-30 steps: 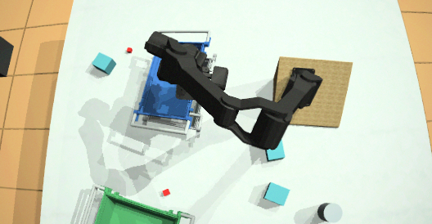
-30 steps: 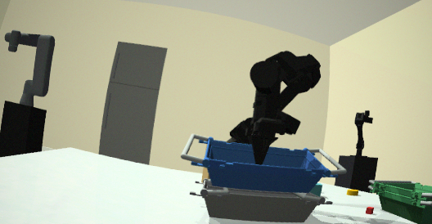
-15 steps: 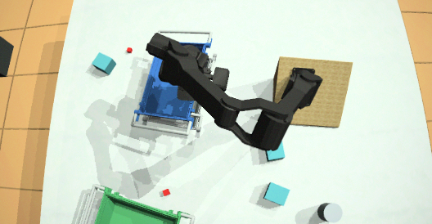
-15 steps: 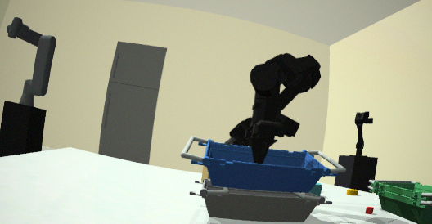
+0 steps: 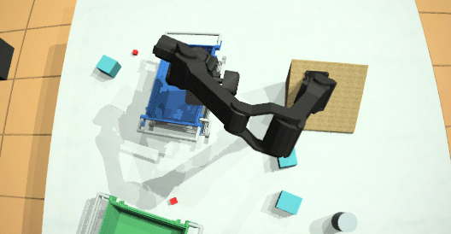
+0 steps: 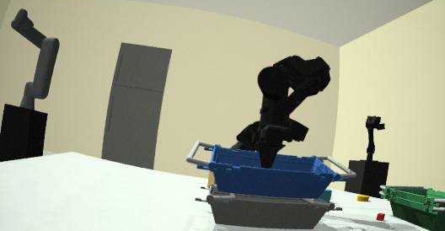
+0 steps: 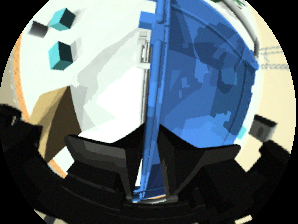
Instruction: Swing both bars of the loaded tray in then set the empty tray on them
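The blue tray [image 5: 171, 108] [image 6: 270, 183] [image 7: 200, 95] is empty, with its own two bars out beyond its ends. My gripper [image 6: 266, 165] [image 7: 152, 125] is shut on its long side wall. The tray looks about level, directly above the grey tray [image 6: 270, 213]. Its underside is at the height of the grey tray's rim and bars; whether it touches them I cannot tell. The grey tray's left bar [image 6: 223, 198] and right bar [image 6: 316, 203] lie in over its top near the ends, partly hidden under the blue tray. The load inside the grey tray is hidden.
A green tray [image 5: 147, 219] [image 6: 417, 216] stands to one side. Teal blocks [image 5: 108, 66] [image 5: 289, 202], small red cubes [image 5: 135, 52] [image 5: 173, 201], a grey cylinder [image 5: 345, 222] and a tan box [image 5: 342, 112] stand around. A yellow disc [image 6: 362, 197] lies near the green tray.
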`<move>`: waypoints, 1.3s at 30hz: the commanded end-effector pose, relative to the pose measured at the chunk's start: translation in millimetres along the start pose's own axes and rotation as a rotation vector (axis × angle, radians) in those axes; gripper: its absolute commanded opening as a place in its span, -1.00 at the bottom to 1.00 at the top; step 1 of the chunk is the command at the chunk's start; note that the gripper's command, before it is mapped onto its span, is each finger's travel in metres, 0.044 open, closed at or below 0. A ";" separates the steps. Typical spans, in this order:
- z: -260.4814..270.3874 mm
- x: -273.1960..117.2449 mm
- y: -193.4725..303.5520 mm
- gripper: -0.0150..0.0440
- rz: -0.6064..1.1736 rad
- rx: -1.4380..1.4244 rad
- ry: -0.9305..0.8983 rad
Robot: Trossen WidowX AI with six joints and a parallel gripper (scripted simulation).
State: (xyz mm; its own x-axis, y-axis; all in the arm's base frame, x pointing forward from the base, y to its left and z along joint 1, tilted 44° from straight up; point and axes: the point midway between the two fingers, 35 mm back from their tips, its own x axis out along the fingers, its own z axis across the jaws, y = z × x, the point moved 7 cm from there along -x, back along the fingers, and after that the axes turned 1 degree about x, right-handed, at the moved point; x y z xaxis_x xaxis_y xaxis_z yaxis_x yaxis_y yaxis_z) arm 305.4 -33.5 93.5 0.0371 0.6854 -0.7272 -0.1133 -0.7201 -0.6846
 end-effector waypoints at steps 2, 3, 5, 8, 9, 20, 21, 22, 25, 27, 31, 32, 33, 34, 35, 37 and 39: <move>2.3 5.8 -3.8 -0.49 0.002 -0.005 -0.024; 2.3 5.8 -3.8 -0.49 0.002 -0.005 -0.024; 2.3 5.8 -3.8 -0.49 0.002 -0.005 -0.024; 2.3 5.8 -3.8 -0.49 0.002 -0.005 -0.024; 2.3 5.8 -3.8 -0.49 0.002 -0.005 -0.024; 2.3 5.8 -3.8 -0.49 0.002 -0.005 -0.024; 2.3 5.8 -3.8 -0.49 0.002 -0.005 -0.024; 2.3 5.8 -3.8 -0.49 0.002 -0.005 -0.024; 2.3 5.8 -3.8 -0.49 0.002 -0.005 -0.024; 2.3 5.8 -3.8 -0.49 0.002 -0.005 -0.024; 2.3 5.8 -3.8 -0.49 0.002 -0.005 -0.024; 2.3 5.8 -3.8 -0.49 0.002 -0.005 -0.024; 2.3 5.8 -3.8 -0.49 0.002 -0.005 -0.024; 2.3 5.8 -3.8 -0.49 0.002 -0.005 -0.024; 2.3 5.8 -3.8 -0.49 0.002 -0.005 -0.024; 2.3 5.8 -3.8 -0.49 0.002 -0.005 -0.024; 0.6 1.6 -0.5 -0.49 0.000 -0.001 -0.003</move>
State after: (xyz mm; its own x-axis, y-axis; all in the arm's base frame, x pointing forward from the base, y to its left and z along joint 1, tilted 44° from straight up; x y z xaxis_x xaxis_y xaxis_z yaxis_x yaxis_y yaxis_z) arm 305.3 -33.2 93.4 0.0369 0.6855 -0.7272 -0.1131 -0.7201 -0.6846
